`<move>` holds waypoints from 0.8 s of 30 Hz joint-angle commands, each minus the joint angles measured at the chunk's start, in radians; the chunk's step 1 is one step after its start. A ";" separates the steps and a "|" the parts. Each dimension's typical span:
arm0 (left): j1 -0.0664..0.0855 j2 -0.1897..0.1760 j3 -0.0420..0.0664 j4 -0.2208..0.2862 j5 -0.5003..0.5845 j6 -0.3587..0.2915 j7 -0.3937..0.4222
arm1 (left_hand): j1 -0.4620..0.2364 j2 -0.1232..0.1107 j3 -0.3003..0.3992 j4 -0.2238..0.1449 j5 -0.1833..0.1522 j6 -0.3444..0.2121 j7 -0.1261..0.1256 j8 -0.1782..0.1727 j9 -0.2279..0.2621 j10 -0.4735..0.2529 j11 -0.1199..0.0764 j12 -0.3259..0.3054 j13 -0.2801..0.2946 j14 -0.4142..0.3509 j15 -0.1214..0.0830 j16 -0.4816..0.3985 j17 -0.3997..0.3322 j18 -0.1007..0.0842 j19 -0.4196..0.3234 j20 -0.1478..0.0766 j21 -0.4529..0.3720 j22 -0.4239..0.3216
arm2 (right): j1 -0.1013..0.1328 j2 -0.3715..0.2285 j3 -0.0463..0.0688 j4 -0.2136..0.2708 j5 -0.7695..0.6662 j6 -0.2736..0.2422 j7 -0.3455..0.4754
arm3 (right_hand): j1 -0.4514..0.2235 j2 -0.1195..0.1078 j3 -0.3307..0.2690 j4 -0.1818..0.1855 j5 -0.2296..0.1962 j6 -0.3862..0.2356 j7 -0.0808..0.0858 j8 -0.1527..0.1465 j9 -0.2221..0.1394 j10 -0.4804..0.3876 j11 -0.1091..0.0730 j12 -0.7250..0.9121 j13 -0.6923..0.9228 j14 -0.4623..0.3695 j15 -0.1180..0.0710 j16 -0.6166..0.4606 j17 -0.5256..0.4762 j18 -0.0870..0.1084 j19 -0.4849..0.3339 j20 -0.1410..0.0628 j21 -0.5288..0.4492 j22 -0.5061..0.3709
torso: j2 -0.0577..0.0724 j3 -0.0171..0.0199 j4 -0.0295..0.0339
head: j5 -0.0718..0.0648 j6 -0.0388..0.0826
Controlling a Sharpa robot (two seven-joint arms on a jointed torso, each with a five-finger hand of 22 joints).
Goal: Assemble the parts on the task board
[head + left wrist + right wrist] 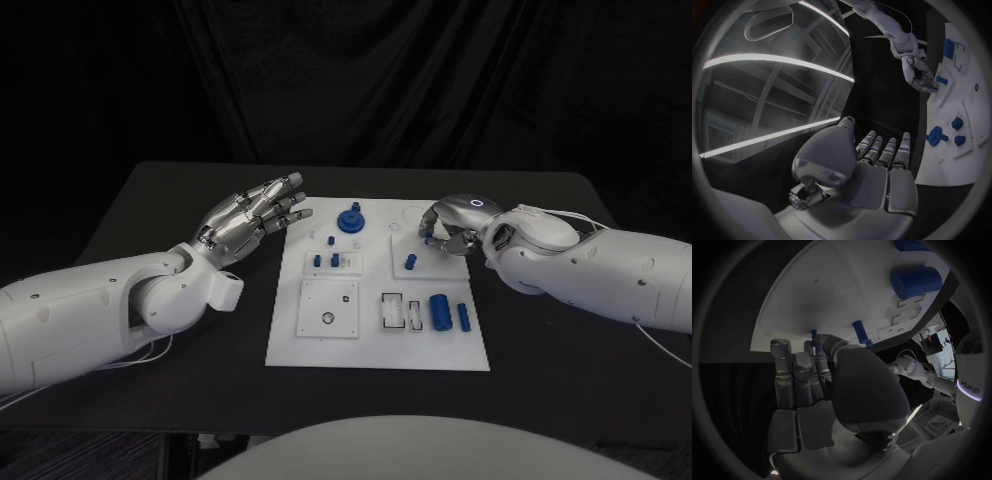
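Note:
The white task board [329, 345] lies mid-table. A round blue knobbed part [352, 220] stands near its far edge, with small blue pegs [335, 260] in front of it. A blue peg [411, 262] stands in the right-hand block, and a thick blue cylinder [438, 312] lies by a slimmer one [463, 316]. My left hand [260, 215] hovers left of the board, fingers spread, holding nothing. My right hand [450, 225] is curled over the board's far right corner. In the right wrist view its thumb and fingers pinch a thin blue pin [814, 334] close to the board [817, 300].
A white plate with a small hole [329, 307] sits on the board's near left, and empty slots [394, 310] are beside the cylinder. Black table [173, 210] surrounds the board. The left wrist view shows the board [948, 160], the round part [936, 136] and the right hand [918, 75].

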 commanded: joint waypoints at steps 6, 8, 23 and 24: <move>-0.003 0.004 0.001 -0.005 0.004 0.013 0.112 | 0.002 0.004 0.001 -0.001 0.000 0.006 0.004 0.006 0.002 -0.002 0.009 0.008 0.001 0.003 0.008 0.008 0.002 0.011 0.001 0.004 0.003 0.000 | 0.052 -0.037 0.004 0.069 0.007 -0.019 -0.025 | 0.001 0.004 -0.004 -0.011 0.001 0.007 -0.002 0.007 0.013 0.021 -0.004 -0.006 -0.003 0.020 -0.011 0.010 0.018 -0.013 0.022 -0.008 0.044 0.077 | 0.000 -0.0012 0.0006 | 0.005 0.000; -0.003 0.005 0.001 -0.006 0.004 0.013 0.111 | 0.001 0.004 0.001 -0.001 0.000 0.007 0.005 0.006 0.002 -0.001 0.010 0.009 0.001 0.003 0.008 0.008 0.002 0.011 0.002 0.004 0.003 0.000 | 0.069 -0.053 0.004 0.101 0.008 -0.017 -0.033 | -0.001 0.003 -0.005 -0.011 0.000 0.007 -0.003 0.007 0.016 0.024 -0.004 -0.007 -0.004 0.023 -0.011 0.012 0.020 -0.014 0.025 -0.009 0.048 0.078 | 0.000 -0.0020 0.0007 | 0.008 0.000; -0.008 0.005 0.001 -0.010 0.004 0.013 0.108 | -0.001 0.005 0.003 0.001 0.000 0.013 0.011 0.007 0.003 0.003 0.020 0.020 0.002 0.006 0.010 0.015 0.003 0.009 0.007 0.004 0.005 0.003 | 0.081 -0.088 -0.005 0.359 -0.042 0.008 -0.047 | -0.001 -0.007 -0.010 -0.018 -0.011 -0.001 -0.003 0.000 0.026 0.030 -0.005 -0.016 -0.009 0.050 -0.013 0.039 0.053 -0.021 0.050 -0.011 0.088 0.087 | 0.001 -0.0032 0.0033 | 0.015 0.000; -0.009 0.005 0.001 -0.009 0.004 0.013 0.107 | -0.001 0.005 0.004 0.001 0.001 0.014 0.012 0.007 0.003 0.004 0.021 0.023 0.003 0.007 0.011 0.016 0.003 0.009 0.008 0.004 0.005 0.003 | 0.075 -0.080 -0.006 0.368 -0.051 0.011 -0.046 | -0.001 -0.007 -0.010 -0.019 -0.012 -0.002 -0.003 0.000 0.027 0.030 -0.005 -0.016 -0.009 0.053 -0.013 0.042 0.058 -0.022 0.053 -0.011 0.092 0.088 | 0.001 -0.0026 0.0027 | 0.018 0.000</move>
